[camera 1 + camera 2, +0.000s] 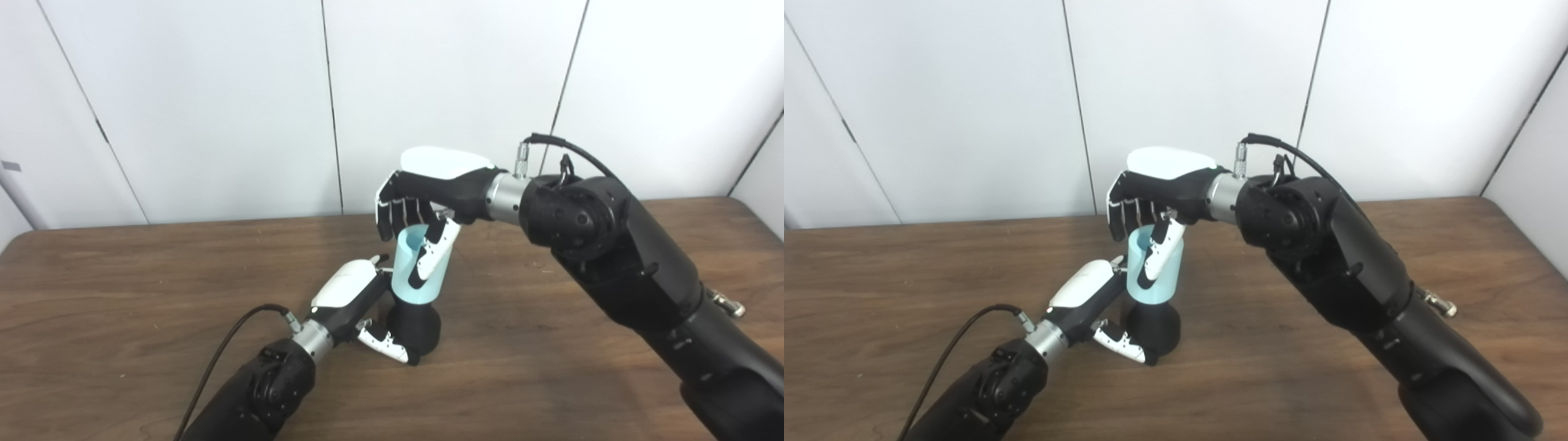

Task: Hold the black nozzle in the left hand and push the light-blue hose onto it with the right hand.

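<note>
Black nozzle (415,327) stands upright on the wooden counter (122,294), near its middle. Light-blue hose (411,269), a short wide sleeve with its mouth open upward, sits on the nozzle's top, leaning slightly.

Left hand (358,306) wraps the nozzle's bulbous base, thumb across the front low down, fingers behind; closed on it. Right hand (1151,202) comes over from above, fingers curled at the hose's rim, thumb down its front wall; gripping the hose.

Handling, as judged: both parts look light. Nozzle looks rigid, matte, not slippery; the wide base is the sound place to hold, keeping the neck clear. Hose keeps its round shape under the fingers, so fairly stiff-walled; a hard squeeze might oval it and bind the fit. Best held at the upper wall and pushed straight down along the axis.

No brand, label or writing legible on either part or the hands.
</note>
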Tool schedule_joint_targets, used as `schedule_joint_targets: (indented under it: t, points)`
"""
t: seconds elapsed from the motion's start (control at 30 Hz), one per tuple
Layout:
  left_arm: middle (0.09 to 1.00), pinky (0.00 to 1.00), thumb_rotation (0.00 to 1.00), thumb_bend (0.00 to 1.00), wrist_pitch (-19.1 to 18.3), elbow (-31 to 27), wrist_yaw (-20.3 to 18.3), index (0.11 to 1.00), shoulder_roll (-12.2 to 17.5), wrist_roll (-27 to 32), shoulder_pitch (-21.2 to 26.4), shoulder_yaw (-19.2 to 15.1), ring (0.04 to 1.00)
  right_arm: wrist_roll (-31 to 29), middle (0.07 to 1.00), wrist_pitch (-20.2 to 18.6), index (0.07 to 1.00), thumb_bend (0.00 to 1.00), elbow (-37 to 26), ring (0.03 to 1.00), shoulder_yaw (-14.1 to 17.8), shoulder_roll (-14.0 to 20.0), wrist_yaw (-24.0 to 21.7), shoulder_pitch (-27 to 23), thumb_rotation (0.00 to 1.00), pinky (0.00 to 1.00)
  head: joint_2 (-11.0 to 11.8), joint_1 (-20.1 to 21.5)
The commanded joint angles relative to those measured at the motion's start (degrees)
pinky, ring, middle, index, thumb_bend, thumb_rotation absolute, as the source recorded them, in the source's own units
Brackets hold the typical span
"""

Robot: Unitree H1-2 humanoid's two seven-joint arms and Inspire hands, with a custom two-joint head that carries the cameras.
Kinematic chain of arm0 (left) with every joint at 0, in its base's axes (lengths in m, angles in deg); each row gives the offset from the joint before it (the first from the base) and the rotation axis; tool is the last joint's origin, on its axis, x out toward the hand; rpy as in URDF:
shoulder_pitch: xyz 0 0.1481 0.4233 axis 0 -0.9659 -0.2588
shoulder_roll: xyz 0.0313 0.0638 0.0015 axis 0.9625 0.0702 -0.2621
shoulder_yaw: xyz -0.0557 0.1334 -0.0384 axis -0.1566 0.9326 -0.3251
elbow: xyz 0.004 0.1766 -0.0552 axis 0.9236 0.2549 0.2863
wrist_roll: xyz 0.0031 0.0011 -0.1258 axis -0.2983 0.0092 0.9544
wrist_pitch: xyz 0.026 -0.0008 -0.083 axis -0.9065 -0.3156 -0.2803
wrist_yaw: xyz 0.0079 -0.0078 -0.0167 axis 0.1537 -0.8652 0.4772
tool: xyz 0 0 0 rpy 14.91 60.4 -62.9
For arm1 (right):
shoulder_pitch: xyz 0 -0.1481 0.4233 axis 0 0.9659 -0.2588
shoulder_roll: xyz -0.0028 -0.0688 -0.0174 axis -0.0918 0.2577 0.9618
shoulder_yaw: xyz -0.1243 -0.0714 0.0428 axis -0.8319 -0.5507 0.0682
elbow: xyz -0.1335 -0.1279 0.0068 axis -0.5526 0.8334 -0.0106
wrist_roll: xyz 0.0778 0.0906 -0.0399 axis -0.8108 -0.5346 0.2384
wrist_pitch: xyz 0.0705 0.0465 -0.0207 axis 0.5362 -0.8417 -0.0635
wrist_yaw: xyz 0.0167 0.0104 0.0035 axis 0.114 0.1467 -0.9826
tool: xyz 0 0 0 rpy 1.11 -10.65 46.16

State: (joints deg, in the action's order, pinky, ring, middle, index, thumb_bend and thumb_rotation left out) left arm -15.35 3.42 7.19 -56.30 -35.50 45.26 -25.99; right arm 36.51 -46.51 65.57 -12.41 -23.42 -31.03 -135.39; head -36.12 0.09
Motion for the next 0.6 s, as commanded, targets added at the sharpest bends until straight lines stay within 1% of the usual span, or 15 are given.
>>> schedule_joint_targets:
  t: [0.0,0.13,0.3,0.47,0.57]
  points:
    - [0.435,1.00,0.00,0.52,-1.32,1.33,-4.17,0.501,0.24,-2.38,-1.52,1.81,0.583,0.61,0.481,0.60,0.492,0.52,-0.15,0.444,-0.08,0.55,-0.85,-0.71,0.00,0.40,-0.04,0.01]
    - [0.436,1.00,0.00,0.52,-1.41,1.30,-4.35,0.500,0.34,-2.17,-1.43,1.68,0.583,0.63,0.481,1.03,0.489,0.52,0.47,0.448,-0.64,0.12,-0.44,0.02,0.00,0.40,-0.08,-0.08]
    - [0.442,1.00,0.00,0.53,-1.81,0.98,-4.82,0.499,0.51,-2.10,-1.32,1.60,0.583,0.84,0.484,3.36,0.479,0.52,1.60,0.452,-1.37,-0.26,1.32,3.28,0.00,0.40,-0.16,-0.05]
    - [0.443,1.00,0.00,0.53,-2.06,0.66,-5.04,0.499,0.57,-2.22,-1.34,1.54,0.583,0.73,0.484,3.15,0.476,0.52,1.29,0.455,-1.53,-0.26,1.53,4.50,0.00,0.40,-0.37,-0.08]
    - [0.441,1.00,0.00,0.52,-2.15,0.62,-5.23,0.500,0.63,-2.26,-1.32,1.48,0.583,0.26,0.481,2.77,0.490,0.52,0.73,0.445,-1.26,0.08,1.29,5.28,0.00,0.38,-0.42,-0.08]
